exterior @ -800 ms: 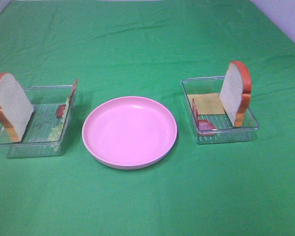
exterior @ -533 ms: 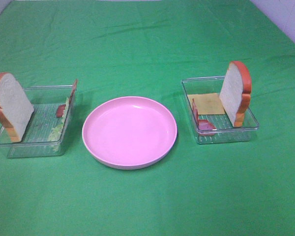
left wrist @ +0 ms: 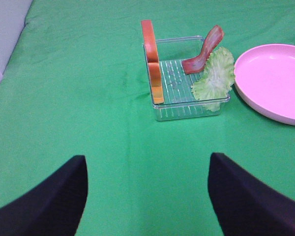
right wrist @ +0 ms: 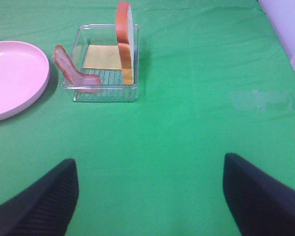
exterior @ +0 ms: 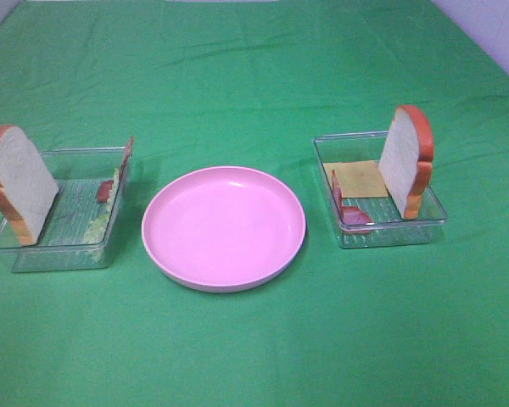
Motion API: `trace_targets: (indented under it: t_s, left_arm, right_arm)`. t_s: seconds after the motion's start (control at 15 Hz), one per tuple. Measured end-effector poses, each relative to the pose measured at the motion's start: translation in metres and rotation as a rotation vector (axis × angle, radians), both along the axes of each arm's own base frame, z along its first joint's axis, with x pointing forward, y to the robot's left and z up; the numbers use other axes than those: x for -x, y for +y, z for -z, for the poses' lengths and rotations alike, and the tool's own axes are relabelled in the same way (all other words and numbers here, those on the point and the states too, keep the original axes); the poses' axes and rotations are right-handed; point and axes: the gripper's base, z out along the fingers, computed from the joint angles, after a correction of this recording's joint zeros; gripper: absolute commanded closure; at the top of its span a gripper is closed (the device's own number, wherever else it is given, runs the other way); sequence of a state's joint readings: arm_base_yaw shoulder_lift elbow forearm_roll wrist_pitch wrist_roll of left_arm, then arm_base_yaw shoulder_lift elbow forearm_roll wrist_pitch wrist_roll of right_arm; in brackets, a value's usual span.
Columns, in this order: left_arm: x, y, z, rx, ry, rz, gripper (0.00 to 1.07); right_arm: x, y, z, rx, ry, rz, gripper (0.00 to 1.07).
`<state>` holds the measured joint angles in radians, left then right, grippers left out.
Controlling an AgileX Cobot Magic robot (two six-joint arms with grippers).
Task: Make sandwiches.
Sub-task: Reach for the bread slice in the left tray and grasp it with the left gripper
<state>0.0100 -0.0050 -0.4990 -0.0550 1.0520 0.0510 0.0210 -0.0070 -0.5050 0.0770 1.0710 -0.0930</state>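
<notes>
The sandwich parts lie apart in two clear trays. The left tray (exterior: 34, 254) holds an upright bread slice (exterior: 17, 182), a bacon strip (exterior: 106, 188) and lettuce (exterior: 97, 225). The right tray (exterior: 390, 233) holds an upright bread slice (exterior: 405, 161), a cheese square (exterior: 360, 178) and bacon (exterior: 349, 210). My left gripper (left wrist: 147, 196) is open and empty, well short of its tray (left wrist: 187, 112), bread (left wrist: 152, 61), bacon (left wrist: 204, 49) and lettuce (left wrist: 216, 73). My right gripper (right wrist: 150, 201) is open and empty, short of its tray (right wrist: 105, 94), bread (right wrist: 124, 42), cheese (right wrist: 102, 56) and bacon (right wrist: 73, 73).
An empty pink round plate (exterior: 225, 227) sits between the trays; it also shows in the left wrist view (left wrist: 275, 81) and the right wrist view (right wrist: 12, 78). A green cloth (exterior: 254, 68) covers the table. Neither arm shows in the exterior high view.
</notes>
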Motion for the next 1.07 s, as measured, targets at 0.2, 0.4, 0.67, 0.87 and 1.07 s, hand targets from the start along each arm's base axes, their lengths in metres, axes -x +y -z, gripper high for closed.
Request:
trace_targets:
  t_s: [0.2, 0.4, 0.67, 0.87, 1.07]
  left_arm:
    - [0.0000, 0.0000, 0.0000, 0.000, 0.000, 0.000, 0.40]
    - [0.0000, 0.0000, 0.0000, 0.000, 0.000, 0.000, 0.40]
    - [0.0000, 0.0000, 0.0000, 0.000, 0.000, 0.000, 0.40]
    - [0.0000, 0.0000, 0.0000, 0.000, 0.000, 0.000, 0.40]
    - [0.0000, 0.0000, 0.0000, 0.000, 0.000, 0.000, 0.40]
  right_arm:
    - [0.0000, 0.0000, 0.0000, 0.000, 0.000, 0.000, 0.31]
    - [0.0000, 0.0000, 0.0000, 0.000, 0.000, 0.000, 0.31]
    - [0.0000, 0.0000, 0.0000, 0.000, 0.000, 0.000, 0.31]
    - [0.0000, 0.0000, 0.0000, 0.000, 0.000, 0.000, 0.31]
    - [0.0000, 0.0000, 0.0000, 0.000, 0.000, 0.000, 0.31]
